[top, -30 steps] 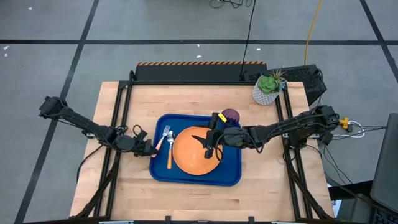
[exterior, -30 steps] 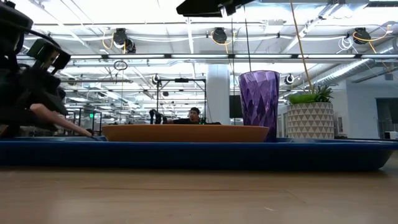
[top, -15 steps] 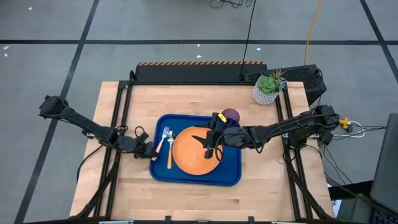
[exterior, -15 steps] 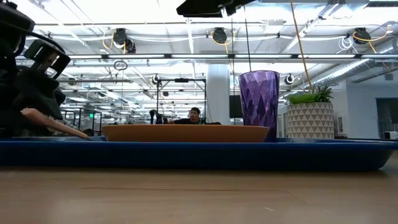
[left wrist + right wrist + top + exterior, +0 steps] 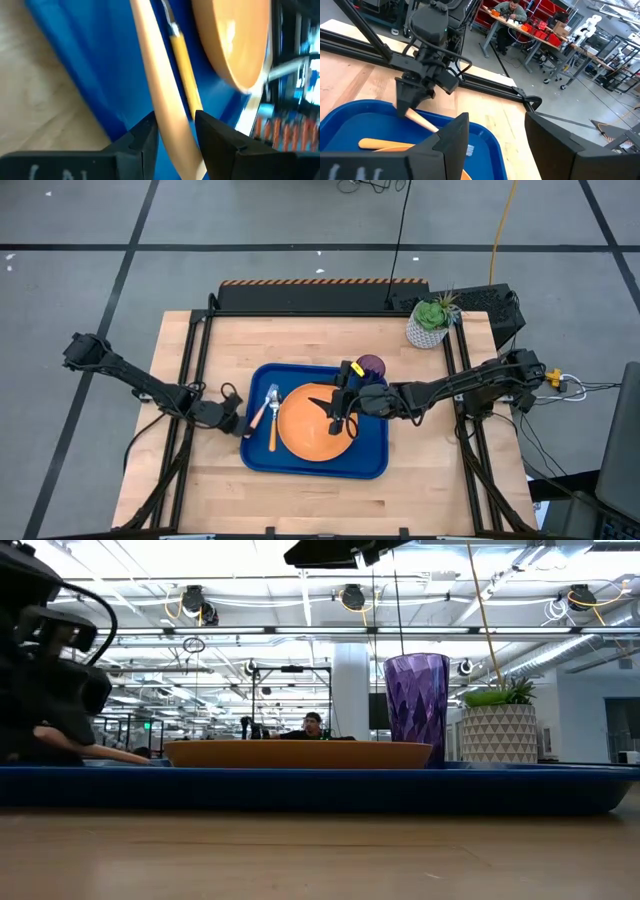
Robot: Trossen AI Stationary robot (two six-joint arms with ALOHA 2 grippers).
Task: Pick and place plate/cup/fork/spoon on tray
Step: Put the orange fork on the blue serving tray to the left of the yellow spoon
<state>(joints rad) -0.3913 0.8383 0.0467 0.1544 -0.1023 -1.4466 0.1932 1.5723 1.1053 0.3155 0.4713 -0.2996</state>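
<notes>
gripping a slim pale-orange handle, your left gripper [image 5: 243,421] sits at the left edge of the tray [image 5: 370,465]; whether it is the spoon or the fork cannot be told. a second orange handle [image 5: 272,432] lies on the tray just beside it. the plate [image 5: 305,435] rests in the tray's middle. the cup [image 5: 372,366] stands at the tray's far right corner. your right gripper [image 5: 337,418] hangs over the plate, fingers apart, holding nothing.

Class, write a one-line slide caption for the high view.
Left gripper grips an orange-handled utensil at the tray's edge; right gripper hangs open above the orange plate.
</notes>
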